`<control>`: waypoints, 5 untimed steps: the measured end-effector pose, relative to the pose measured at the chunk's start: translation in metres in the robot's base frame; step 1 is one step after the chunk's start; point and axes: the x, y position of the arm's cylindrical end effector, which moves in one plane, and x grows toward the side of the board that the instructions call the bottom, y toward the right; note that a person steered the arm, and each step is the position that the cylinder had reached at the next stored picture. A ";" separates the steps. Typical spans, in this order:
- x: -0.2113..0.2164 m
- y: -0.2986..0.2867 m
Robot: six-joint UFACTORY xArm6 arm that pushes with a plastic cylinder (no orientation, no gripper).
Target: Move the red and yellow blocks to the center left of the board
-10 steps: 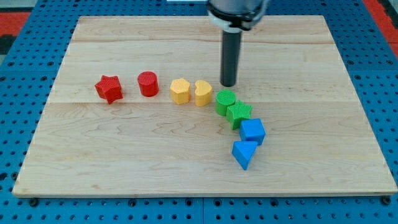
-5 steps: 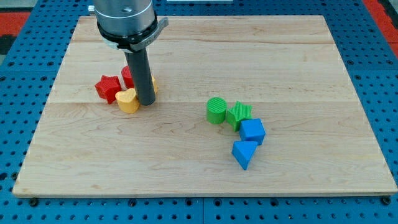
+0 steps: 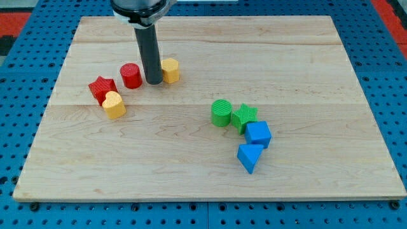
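My tip (image 3: 154, 82) rests on the board between the red cylinder (image 3: 131, 75) on its left and the yellow hexagonal block (image 3: 170, 70) on its right, close to both. The red star (image 3: 102, 88) lies further left. The yellow heart-shaped block (image 3: 114, 105) touches the star's lower right side. All four sit in the board's upper left part.
A green cylinder (image 3: 222, 112) and a green star-like block (image 3: 244, 117) sit right of centre. A blue cube (image 3: 258, 134) and a blue triangular block (image 3: 249, 157) lie just below them. The wooden board (image 3: 203, 178) lies on a blue pegboard.
My tip swept left along the row, then moved up a little. The yellow heart went left to the red star. The red cylinder and yellow hexagon shifted left. The green cylinder slid slightly down-left.
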 end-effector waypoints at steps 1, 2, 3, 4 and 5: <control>-0.010 -0.077; -0.013 -0.095; -0.016 -0.045; -0.020 -0.011; -0.021 -0.036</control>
